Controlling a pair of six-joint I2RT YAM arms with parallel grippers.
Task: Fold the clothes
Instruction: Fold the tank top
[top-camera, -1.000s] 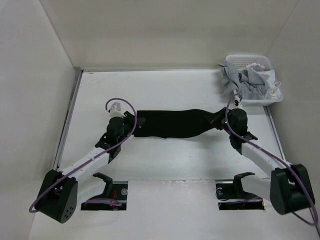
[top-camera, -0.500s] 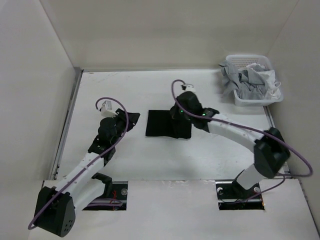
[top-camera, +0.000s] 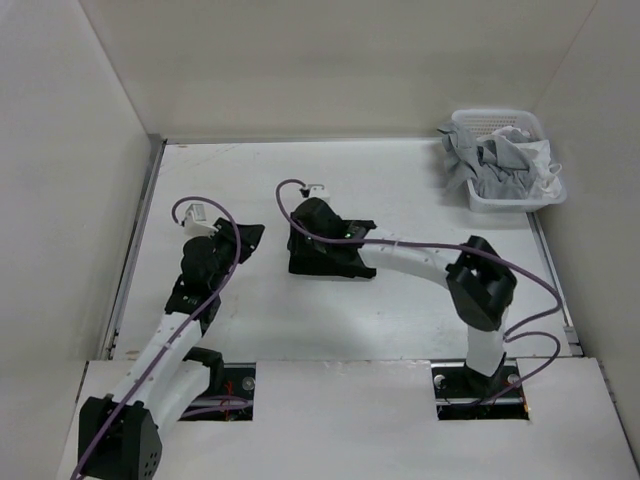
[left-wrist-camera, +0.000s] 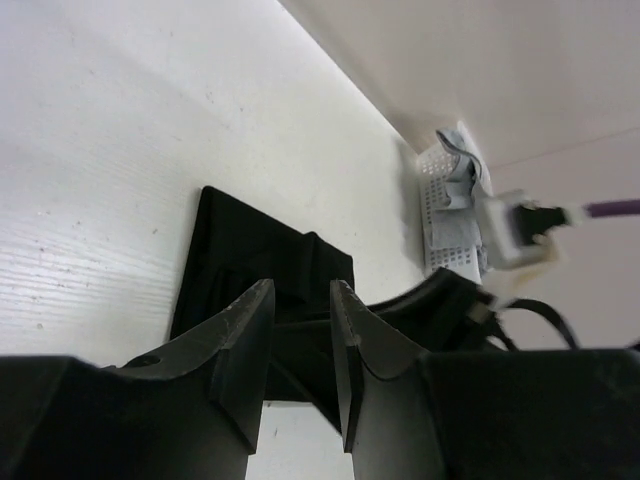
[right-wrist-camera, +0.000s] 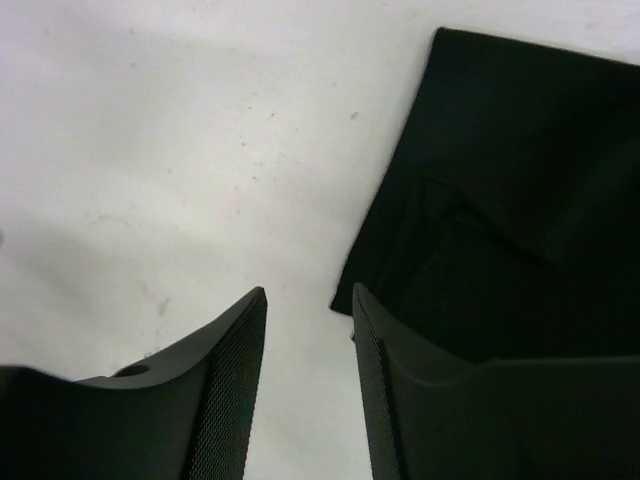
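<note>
Your right gripper (right-wrist-camera: 308, 295) has crossed leftward; its fingers now stand apart, empty, beside the black T-shirt (right-wrist-camera: 520, 200), folded small at the middle of the table (top-camera: 400, 190). Your left gripper (left-wrist-camera: 300, 290): narrow gap, nothing held.

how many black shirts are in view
1: the black T-shirt, folded, lies mid-table by the open right gripper. Others could be hidden in the basket of grey and white garments at the far right corner.

Right arm (top-camera: 420, 258) stretches leftward, left arm (top-camera: 175, 330) bent; both jaws seemingly parted, empty.
</note>
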